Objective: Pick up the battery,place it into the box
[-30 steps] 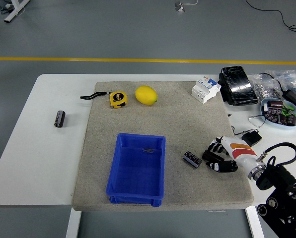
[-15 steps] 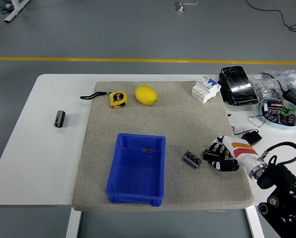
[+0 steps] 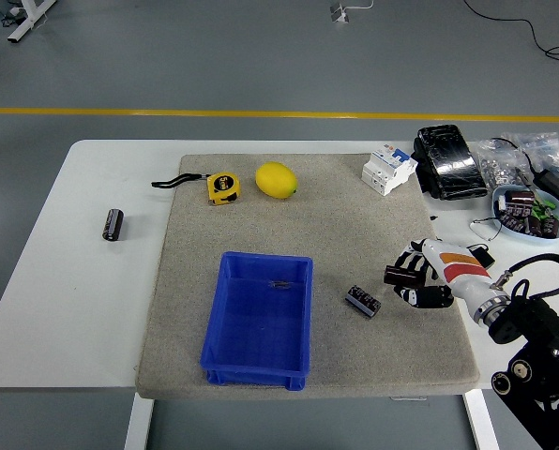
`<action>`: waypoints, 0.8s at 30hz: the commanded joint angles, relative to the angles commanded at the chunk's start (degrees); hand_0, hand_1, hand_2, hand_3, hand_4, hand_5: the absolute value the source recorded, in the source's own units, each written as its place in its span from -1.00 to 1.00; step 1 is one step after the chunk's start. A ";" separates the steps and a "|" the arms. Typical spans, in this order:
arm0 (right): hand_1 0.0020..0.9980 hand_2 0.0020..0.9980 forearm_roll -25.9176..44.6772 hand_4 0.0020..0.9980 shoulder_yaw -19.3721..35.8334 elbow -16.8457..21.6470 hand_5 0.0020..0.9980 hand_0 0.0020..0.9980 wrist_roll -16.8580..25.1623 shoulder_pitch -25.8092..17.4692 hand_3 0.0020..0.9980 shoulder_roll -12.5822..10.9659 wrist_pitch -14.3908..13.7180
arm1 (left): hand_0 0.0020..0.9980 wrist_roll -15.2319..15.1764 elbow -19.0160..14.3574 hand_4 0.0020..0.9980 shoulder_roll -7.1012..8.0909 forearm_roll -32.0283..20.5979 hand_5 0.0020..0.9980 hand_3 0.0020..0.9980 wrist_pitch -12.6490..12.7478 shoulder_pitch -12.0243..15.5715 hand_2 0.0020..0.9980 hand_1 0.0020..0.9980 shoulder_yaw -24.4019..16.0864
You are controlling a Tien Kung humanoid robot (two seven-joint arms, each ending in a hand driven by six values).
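A white table (image 3: 64, 300) is carrying a grey felt mat (image 3: 355, 234) that is covering most of its middle. On the mat's near half a blue box (image 3: 258, 321) is sitting open and upright, with only a small dark mark showing on its floor. The right hand (image 3: 420, 278) is reaching in from the lower right corner and hovering above the mat's right edge, its fingers curled around a dark cylindrical battery (image 3: 403, 273) that it is gripping clear of the surface. A yellow lemon (image 3: 276, 180) is lying at the mat's far edge, with a yellow tape measure (image 3: 223, 187) just beside it to the left. A second small dark battery (image 3: 363, 301) is lying on the mat between the box and the hand, and another dark cylinder (image 3: 113, 225) is resting on bare table well to the left.
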 joint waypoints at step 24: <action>-0.23 -0.13 3.33 0.54 -16.87 15.61 -0.80 -0.26 -1.56 8.08 -0.10 -0.62 5.94 | 0.45 0.02 -0.02 0.41 0.43 0.33 0.40 0.38 0.17 0.07 0.54 0.48 0.25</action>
